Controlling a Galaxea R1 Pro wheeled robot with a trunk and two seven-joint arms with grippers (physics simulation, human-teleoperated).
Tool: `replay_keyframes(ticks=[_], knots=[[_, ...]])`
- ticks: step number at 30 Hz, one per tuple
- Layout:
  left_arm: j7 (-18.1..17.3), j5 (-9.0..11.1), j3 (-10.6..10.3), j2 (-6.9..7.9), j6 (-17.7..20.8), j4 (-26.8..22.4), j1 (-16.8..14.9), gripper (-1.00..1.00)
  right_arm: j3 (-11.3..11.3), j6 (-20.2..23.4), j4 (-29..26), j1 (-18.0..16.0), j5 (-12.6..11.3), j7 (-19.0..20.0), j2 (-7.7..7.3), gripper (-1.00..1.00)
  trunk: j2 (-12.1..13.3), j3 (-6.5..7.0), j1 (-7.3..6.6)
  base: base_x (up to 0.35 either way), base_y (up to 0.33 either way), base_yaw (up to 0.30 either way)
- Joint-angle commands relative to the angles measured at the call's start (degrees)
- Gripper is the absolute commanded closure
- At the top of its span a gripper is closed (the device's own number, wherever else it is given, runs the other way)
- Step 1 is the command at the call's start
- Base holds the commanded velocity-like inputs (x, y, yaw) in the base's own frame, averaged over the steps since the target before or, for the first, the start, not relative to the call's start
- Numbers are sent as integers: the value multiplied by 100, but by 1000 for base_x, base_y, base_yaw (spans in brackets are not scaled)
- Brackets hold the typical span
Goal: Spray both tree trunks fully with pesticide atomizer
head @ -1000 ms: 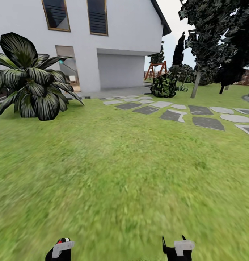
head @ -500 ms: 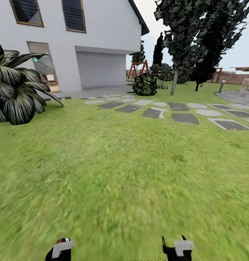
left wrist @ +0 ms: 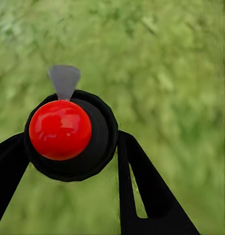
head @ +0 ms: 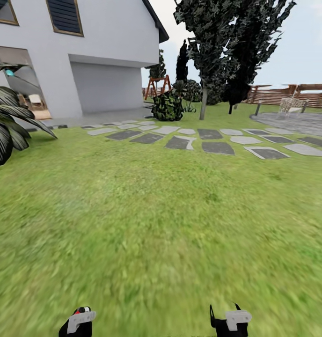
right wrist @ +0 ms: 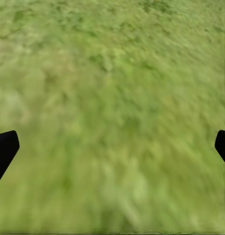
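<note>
Lawn view has swung right toward the trees point(head: 212, 51) beyond the house point(head: 86, 51) (camera turn); left claw point(left wrist: 92, 161) grips atomizer point(left wrist: 61, 129), right claw point(right wrist: 112, 147) wide.

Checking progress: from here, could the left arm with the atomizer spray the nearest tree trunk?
Probably not. The left gripper holds the atomizer low over grass, while the nearest tree trunk stands far off beyond the stepping stones.

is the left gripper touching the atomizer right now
Touching: in the left wrist view both fingers of the left gripper press against the atomizer, no gap.
</note>
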Motion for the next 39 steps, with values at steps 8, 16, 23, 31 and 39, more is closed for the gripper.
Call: replay_keyframes(ticks=[8,16,23,31,39], knots=[[1,0,-1,2,4,-1,0,100,-1,0,0,0,0,-1,0,-100,0,-39,0,0,0,-273],[-16,-1,-18,-24,-8,-2,0,100,-1,0,0,0,-1,-1,0,-100,0,-87,0,0,0,-241],[-8,13,-18,0,-17,-10,0,100,-1,0,0,0,-1,0,0,-100,0,-128,0,0,0,-238],[-1,6,-10,4,-9,-9,0,100,-1,0,0,0,0,0,0,-100,0,-172,0,0,0,-249],[1,8,-10,9,-9,-6,0,100,-1,0,0,0,-1,-3,0,-100,0,-216,0,0,0,-250]])
